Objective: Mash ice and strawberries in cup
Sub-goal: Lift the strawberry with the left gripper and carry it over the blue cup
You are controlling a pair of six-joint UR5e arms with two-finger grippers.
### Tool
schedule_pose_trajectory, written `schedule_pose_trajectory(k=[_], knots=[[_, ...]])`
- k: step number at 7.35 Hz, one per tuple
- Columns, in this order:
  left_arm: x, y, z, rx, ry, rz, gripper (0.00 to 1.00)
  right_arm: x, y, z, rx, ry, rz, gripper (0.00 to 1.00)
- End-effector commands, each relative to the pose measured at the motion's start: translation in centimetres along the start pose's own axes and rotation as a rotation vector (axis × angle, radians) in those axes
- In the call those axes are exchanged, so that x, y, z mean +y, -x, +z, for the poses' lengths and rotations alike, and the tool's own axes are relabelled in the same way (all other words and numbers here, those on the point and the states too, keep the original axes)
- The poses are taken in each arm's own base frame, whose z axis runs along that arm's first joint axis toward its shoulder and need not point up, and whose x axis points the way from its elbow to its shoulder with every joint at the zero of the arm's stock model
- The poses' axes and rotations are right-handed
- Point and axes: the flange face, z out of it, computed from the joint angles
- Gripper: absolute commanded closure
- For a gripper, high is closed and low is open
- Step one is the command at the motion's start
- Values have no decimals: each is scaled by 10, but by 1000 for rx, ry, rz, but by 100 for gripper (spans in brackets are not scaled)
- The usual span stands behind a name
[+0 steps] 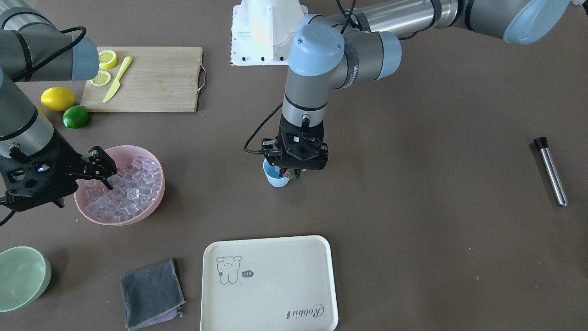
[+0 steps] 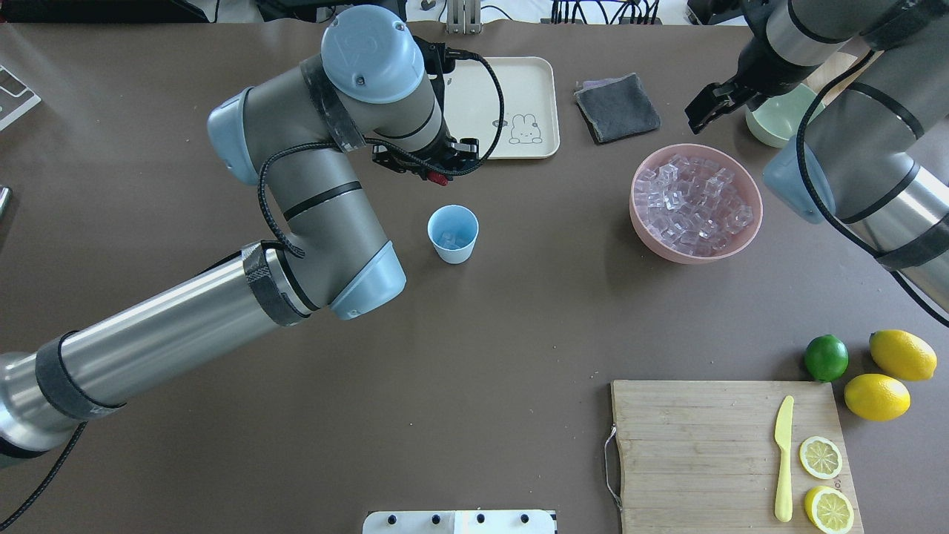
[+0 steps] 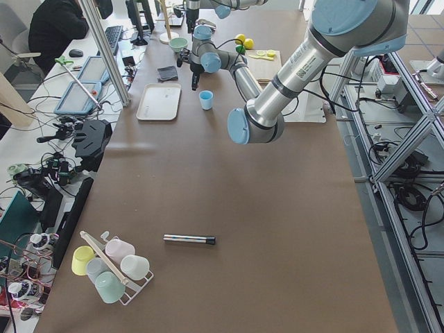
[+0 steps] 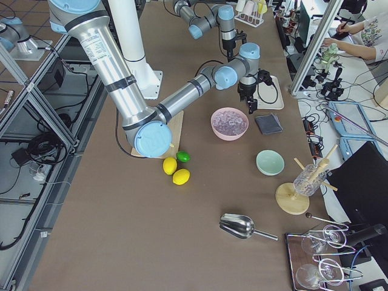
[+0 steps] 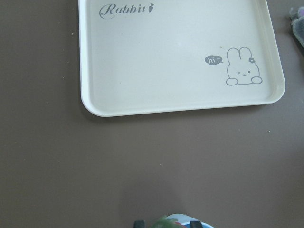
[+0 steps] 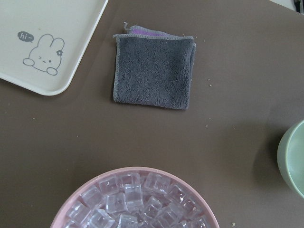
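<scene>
The left gripper (image 1: 290, 174) is closed on the strawberry (image 1: 288, 173), red with green leaves, and holds it just above the rim of the light blue cup (image 1: 275, 178). The cup stands upright on the bench (image 2: 474, 356) near its middle, with a few pieces of ice (image 2: 449, 239) at the bottom.

In the overhead view, the cream tray (image 2: 482, 104) with a rabbit drawing lies at 12 o'clock from the cup. A folded grey cloth (image 2: 617, 107) lies at 1 o'clock.

The right gripper (image 1: 106, 172) is open and empty. It hangs over the pink bowl (image 1: 131, 220), above the side away from the robot. The bowl sits at 3 o'clock from the cup, well apart, heaped with more ice. A pale green bowl (image 2: 778, 122) stands at 1 o'clock from the pink one.

At 5 o'clock from the cup lies a wooden board (image 2: 697, 445) with a yellow knife (image 2: 784, 456) and two lemon halves (image 2: 821, 457). A lime (image 2: 826, 357) and two lemons (image 2: 877, 397) lie just beyond its corner.
</scene>
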Motion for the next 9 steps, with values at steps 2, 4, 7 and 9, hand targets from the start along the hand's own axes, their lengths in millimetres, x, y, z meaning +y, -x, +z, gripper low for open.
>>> schedule_pose_trajectory(k=[2, 4, 7, 9], knots=[[36, -22, 23, -3, -3, -29, 100, 12, -4, -4, -11, 0, -3, 5], [39, -21, 23, -1, -1, -30, 95, 30, -21, -3, -22, 17, -22, 5], [44, -6, 33, -18, 8, -26, 72, 29, -19, -3, -21, 16, -18, 5], [46, -5, 32, -17, 7, -24, 46, 27, -17, -4, -21, 12, -18, 5]])
